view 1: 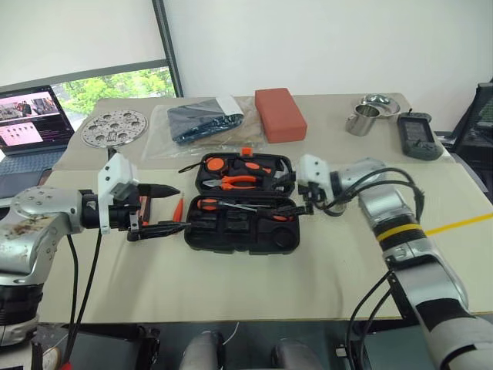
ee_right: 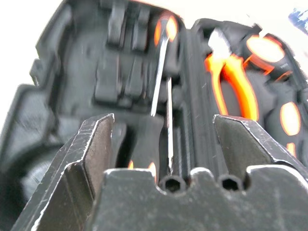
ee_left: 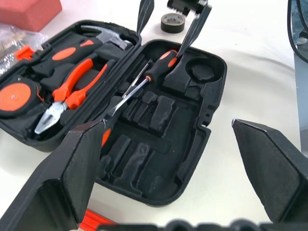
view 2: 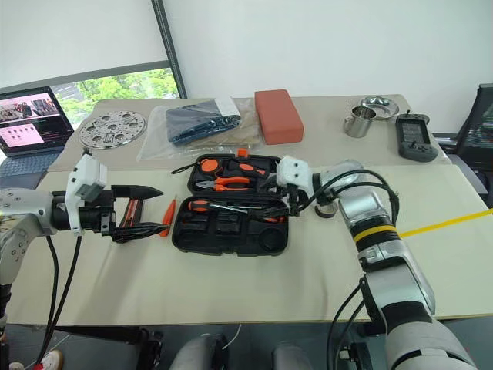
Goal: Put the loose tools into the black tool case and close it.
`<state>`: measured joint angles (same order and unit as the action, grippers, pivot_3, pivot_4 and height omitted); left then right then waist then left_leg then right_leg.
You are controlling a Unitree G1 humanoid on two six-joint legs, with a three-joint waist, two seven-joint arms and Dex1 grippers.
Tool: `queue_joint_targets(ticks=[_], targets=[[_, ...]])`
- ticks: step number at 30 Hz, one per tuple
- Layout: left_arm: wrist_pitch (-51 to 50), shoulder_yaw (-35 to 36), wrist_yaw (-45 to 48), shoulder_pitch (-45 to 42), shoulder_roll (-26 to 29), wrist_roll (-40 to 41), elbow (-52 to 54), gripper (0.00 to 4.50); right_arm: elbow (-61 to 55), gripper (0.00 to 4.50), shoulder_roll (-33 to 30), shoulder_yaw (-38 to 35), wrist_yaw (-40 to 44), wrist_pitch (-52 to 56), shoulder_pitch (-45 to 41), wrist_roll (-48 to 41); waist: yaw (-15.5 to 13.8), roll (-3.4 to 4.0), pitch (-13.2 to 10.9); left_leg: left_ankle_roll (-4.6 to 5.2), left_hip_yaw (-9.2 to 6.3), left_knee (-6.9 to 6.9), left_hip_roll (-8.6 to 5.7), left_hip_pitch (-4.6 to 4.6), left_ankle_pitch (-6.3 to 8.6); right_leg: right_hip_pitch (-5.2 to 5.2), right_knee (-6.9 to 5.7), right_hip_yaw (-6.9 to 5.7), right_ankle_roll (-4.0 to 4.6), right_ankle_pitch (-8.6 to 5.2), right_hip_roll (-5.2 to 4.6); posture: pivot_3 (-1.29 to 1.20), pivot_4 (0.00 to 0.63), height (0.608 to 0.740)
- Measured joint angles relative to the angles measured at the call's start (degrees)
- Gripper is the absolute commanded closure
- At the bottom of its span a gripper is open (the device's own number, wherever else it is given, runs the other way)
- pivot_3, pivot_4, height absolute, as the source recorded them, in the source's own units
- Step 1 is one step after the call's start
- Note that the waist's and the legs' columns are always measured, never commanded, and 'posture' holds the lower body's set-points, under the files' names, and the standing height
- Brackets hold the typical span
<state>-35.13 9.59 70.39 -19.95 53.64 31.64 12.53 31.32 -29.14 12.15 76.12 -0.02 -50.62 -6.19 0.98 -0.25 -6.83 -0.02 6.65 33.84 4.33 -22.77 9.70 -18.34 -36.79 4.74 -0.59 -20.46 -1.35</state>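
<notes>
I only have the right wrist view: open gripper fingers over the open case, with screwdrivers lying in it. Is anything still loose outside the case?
Observer: Yes. A small black tape roll lies on the table just off the right side of the black tool case.
Operator: Anything on the other side?
Observer: A slim orange tool lies on the table just left of the case.
Operator: Where is the other arm?
Observer: The left gripper hangs open by that orange tool, pointing toward the case, with nothing between its fingers.
</notes>
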Motion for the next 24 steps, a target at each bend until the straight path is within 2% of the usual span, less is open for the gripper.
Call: queue_joint_targets(ticks=[1,5,8,13,16,24], targets=[[0.01,-0.26,0.04,-0.19,0.00,0.00,-0.01,0.00,-0.86,0.62,0.03,-0.76,-0.15,1.72,0.12,-1.05,0.07,0.00,0.00,0.00,0.00,0.00,0.01,0.00,0.00,0.00,0.00,0.00,0.00,0.00,0.01,0.00,0.150,0.740],[0.03,-1.04,0.10,-0.41,0.00,-0.01,-0.26,0.00,-2.75,1.62,2.27,-3.22,-5.29,5.72,2.06,-1.99,0.32,0.00,0.00,0.00,0.01,-0.02,0.06,0.01,0.00,-0.02,0.01,0.01,0.00,0.00,0.04,0.00,0.150,0.740],[0.16,-1.68,0.08,-0.78,-0.01,-0.01,-0.81,0.00,-2.76,2.77,6.15,-4.23,-12.65,9.16,3.07,-1.95,0.54,0.00,0.00,-0.02,0.02,-0.04,0.06,-0.01,-0.01,-0.08,-0.02,0.03,0.00,0.00,0.05,0.00,0.150,0.740],[0.22,-1.69,0.03,-0.79,-0.01,-0.02,-0.87,0.00,-3.00,4.41,8.53,-5.38,-19.72,14.48,3.65,-1.92,0.42,0.00,0.00,-0.03,0.03,-0.04,0.02,-0.03,-0.01,-0.09,-0.02,0.03,0.00,0.00,0.02,0.00,0.150,0.740],[0.23,-1.69,-0.02,-0.79,-0.01,-0.02,-0.91,0.00,-2.64,4.49,9.53,-5.86,-22.58,16.88,3.69,-1.87,0.37,0.00,0.00,-0.03,0.04,-0.04,0.02,-0.03,-0.01,-0.09,-0.02,0.02,0.00,0.00,0.02,0.00,0.150,0.740],[1.12,-1.70,0.00,-0.88,-0.01,-0.05,-1.45,0.00,-2.91,4.49,9.28,-0.97,-21.10,17.82,5.38,0.94,0.48,0.01,0.00,-0.03,0.08,-0.07,0.03,-0.08,-0.01,-0.23,-0.04,0.05,0.00,0.00,0.05,0.00,0.150,0.740]])
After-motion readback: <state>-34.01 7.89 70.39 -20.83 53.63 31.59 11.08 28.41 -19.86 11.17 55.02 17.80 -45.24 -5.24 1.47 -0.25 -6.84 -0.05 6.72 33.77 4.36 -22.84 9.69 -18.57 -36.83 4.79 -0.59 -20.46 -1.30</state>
